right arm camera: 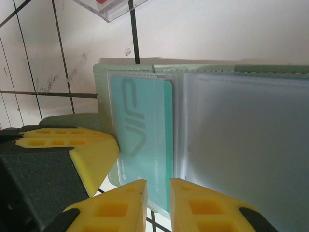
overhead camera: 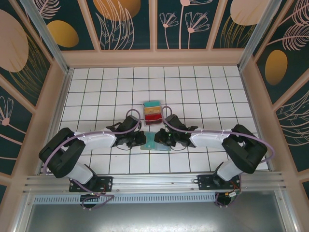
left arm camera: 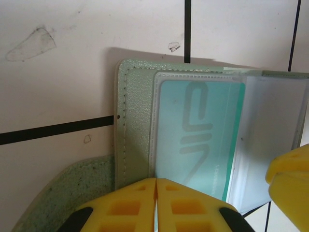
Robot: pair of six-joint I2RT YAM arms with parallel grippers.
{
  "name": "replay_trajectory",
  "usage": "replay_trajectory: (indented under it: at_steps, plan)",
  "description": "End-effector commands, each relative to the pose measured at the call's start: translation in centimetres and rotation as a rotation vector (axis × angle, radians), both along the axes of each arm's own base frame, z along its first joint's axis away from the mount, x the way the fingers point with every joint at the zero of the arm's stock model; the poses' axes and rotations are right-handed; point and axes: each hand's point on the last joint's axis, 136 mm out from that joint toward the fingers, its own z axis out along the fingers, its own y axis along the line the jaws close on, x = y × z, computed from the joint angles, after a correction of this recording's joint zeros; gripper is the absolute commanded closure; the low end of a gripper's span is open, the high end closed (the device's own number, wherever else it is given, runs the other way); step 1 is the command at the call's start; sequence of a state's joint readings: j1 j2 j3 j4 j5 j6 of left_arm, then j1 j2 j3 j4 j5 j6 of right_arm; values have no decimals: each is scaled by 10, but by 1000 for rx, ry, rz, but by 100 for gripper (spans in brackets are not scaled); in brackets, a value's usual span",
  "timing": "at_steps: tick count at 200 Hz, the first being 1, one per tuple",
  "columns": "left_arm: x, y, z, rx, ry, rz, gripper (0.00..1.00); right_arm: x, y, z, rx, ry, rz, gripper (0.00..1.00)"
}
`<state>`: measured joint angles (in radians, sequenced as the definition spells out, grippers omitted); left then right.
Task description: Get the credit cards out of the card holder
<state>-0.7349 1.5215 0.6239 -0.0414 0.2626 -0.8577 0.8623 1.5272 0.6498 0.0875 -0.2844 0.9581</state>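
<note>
The card holder (overhead camera: 155,141) lies open on the white tiles between my two grippers. Its grey-green cover (left arm camera: 135,121) carries clear sleeves, and a teal credit card (left arm camera: 198,135) printed "VIP" sits in the first sleeve. My left gripper (left arm camera: 156,186) is shut, its yellow tips pinched together on the holder's near edge where cover and sleeve meet. From the other side, my right gripper (right arm camera: 158,193) has its jaws a narrow gap apart, with the long edge of the teal card (right arm camera: 145,125) running between them. An empty frosted sleeve (right arm camera: 241,145) fills the right half.
A clear tray (overhead camera: 153,113) holding a teal, tan and red stack stands just beyond the holder, and its corner (right arm camera: 111,7) shows in the right wrist view. Both arms lie low and close together. The enclosure walls ring the tiled floor.
</note>
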Motion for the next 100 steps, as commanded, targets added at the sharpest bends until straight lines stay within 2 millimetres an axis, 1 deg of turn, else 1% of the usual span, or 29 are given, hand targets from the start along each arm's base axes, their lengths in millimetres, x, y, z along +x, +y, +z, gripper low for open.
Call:
replay_trajectory:
  at_steps: [1,73,100]
  plan:
    - [-7,-1,-8,-1,33,-5,90,-2,5,-2,18,25,-5,81]
    - [-9,-6,-9,-5,39,-9,91,-6,-6,-18,-34,67,-30,81]
    - [-9,-5,-10,1,40,-4,91,-3,-9,-11,-45,41,-34,80]
